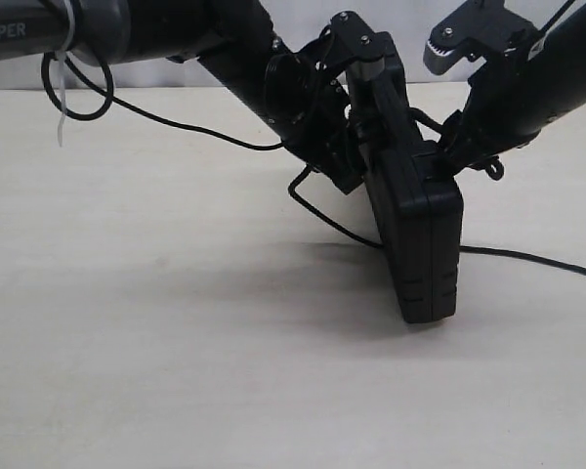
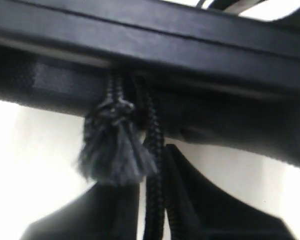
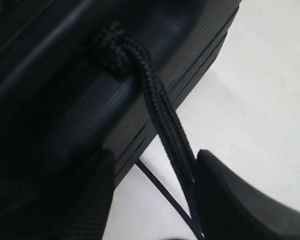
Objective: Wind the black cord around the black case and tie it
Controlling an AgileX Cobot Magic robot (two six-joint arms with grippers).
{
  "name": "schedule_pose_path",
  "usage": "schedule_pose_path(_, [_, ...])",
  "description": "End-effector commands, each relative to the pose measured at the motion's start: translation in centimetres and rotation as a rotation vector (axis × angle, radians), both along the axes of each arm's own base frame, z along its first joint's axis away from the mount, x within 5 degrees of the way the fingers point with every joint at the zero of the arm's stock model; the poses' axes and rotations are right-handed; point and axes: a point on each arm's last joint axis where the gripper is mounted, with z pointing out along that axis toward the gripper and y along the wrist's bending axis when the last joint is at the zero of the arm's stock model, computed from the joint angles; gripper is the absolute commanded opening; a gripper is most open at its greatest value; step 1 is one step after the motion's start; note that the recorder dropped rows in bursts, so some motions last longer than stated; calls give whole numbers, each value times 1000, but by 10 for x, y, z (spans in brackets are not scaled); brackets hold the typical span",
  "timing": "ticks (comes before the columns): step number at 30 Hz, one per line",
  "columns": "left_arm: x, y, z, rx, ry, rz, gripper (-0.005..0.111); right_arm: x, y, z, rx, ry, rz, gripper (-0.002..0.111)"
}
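My left jaws clenched on cord [image 2: 154, 140] just beside its tuft [image 2: 115, 152]; right jaws released, cord passing free between them. Knot [image 3: 112, 50] sits against case [image 1: 425, 234], upended and tilted on tabletop [image 1: 176, 362] between both arms; cord tail trails off right

Cord [image 3: 157, 105] black, braided; case [image 1: 420, 225] black, dimpled; table [image 1: 176, 371] beige.

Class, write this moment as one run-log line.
case tilted on end | cord knotted against case, tuft hanging | left gripper seemingly shut on cord | right gripper open astride cord
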Motion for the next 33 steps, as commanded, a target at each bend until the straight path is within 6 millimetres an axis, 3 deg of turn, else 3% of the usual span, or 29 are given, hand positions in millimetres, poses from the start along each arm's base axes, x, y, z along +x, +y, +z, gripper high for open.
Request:
schedule_pose_path(1, [-3, 1, 3, 13, 13, -18, 16, 1, -2, -16, -71, 37, 61, 47])
schedule_pose_path(4, [-4, 4, 1, 53, 8, -41, 16, 3, -2, -20, -72, 43, 60, 42])
schedule_pose_path(9, [-6, 8, -2, 112, 16, -78, 16, 4, -2, -21, -81, 40, 66, 4])
schedule_pose_path(14, [-6, 11, -4, 155, -3, -95, 16, 4, -2, -21, -79, 36, 63, 4])
schedule_pose_path(17, [-7, 24, -5, 301, -26, -155, 16, 6, -3, -15, -60, -10, 16, 4])
schedule_pose_path(19, [-11, 35, 6, 387, -43, -179, 17, 7, -6, -9, -63, -52, -44, 4])
schedule_pose_path(23, [-18, 41, 33, 379, -81, -151, 16, 5, -6, -10, -43, -18, -62, 4])
schedule_pose_path(26, [-19, 26, 36, 189, -43, -114, 16, 1, -1, -12, -23, 19, -1, 4])
schedule_pose_path(28, [-17, 17, 22, 152, -12, -155, 16, -2, 4, -13, 9, 46, 69, 4])
schedule_pose_path(31, [-13, 9, -15, 160, 77, -190, 22, 2, -3, -11, 59, 42, -128, 4])
schedule_pose_path(33, [-11, 2, -32, 115, 82, -243, 36, 5, -19, -12, 39, 38, -264, 5])
